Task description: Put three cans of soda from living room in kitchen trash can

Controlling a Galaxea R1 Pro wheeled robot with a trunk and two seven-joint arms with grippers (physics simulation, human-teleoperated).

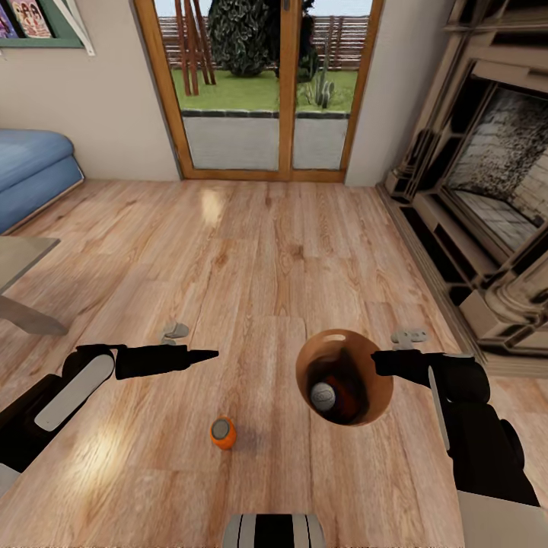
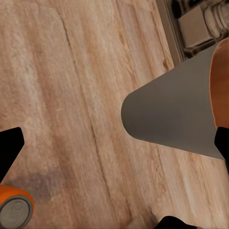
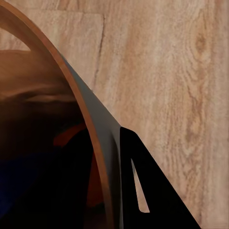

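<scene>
Progress looks partial: the round brown coppery-rimmed trash can (image 1: 344,377), grasped at its rim by the right gripper (image 1: 380,359), holds at least one grey-topped can (image 1: 323,396). Beside it, on the wood floor (image 1: 266,251), stands an orange soda can (image 1: 222,432); the left gripper (image 1: 207,354) hangs empty, open.

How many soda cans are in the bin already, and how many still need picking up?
One can sits inside the trash can, which the right gripper holds by its rim. Another can stands on the floor near the empty left gripper. A third isn't visible.
</scene>
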